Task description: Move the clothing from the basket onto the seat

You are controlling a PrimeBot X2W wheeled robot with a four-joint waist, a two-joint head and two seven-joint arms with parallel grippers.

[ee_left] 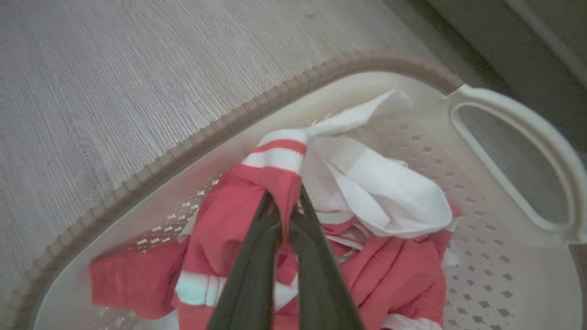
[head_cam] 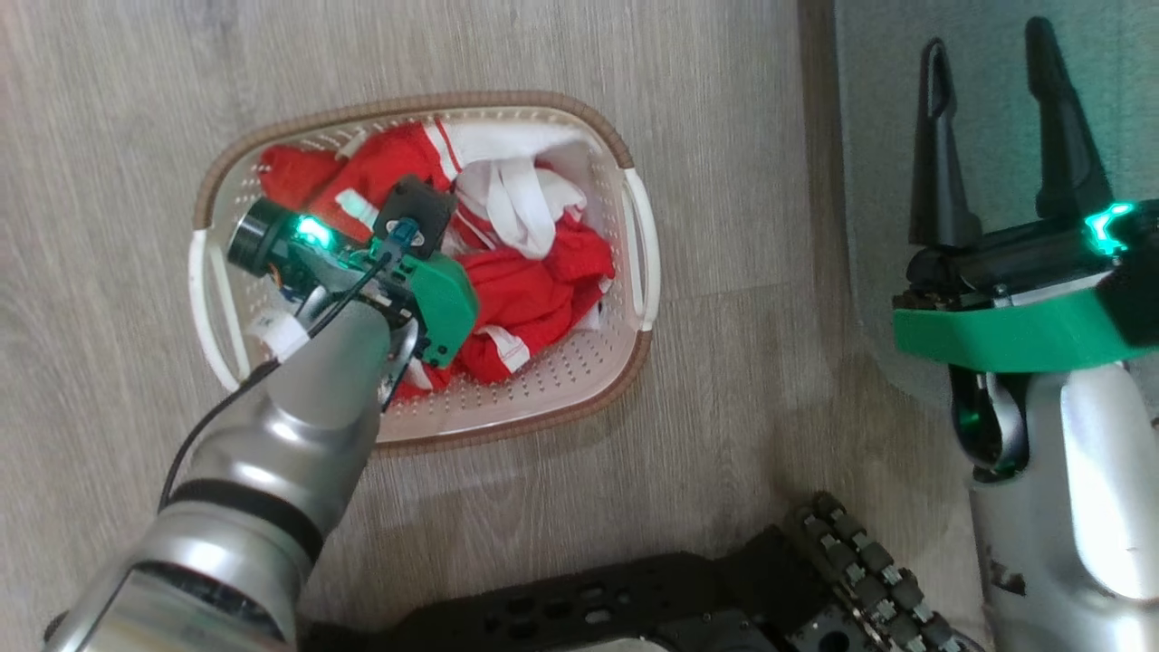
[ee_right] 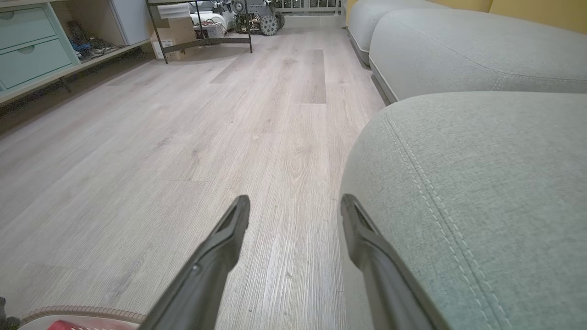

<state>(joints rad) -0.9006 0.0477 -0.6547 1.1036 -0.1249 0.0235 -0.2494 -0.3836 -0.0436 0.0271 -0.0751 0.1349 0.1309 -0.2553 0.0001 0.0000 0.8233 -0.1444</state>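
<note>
1. My left pincer (ee_left: 284, 201) was down in the basket (head_cam: 579, 380), fingers closed on a fold of the red clothing (ee_left: 229, 215) just below its white stripes.
2. The other red and white pieces lay heaped and tangled in the basket.
3. The basket stood on the wooden floor (head_cam: 724, 272), left of the seat (ee_right: 481, 183).
4. My right pincer (ee_right: 294, 200) hung over the seat's left edge, fingers spread apart.

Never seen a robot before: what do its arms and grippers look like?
Smooth silver-grey forearms, a black band and thin black cable on the left one, bright green plastic wrist brackets with glowing teal lights. The left gripper and right gripper each have two long, dark, tapered fingers.
</note>
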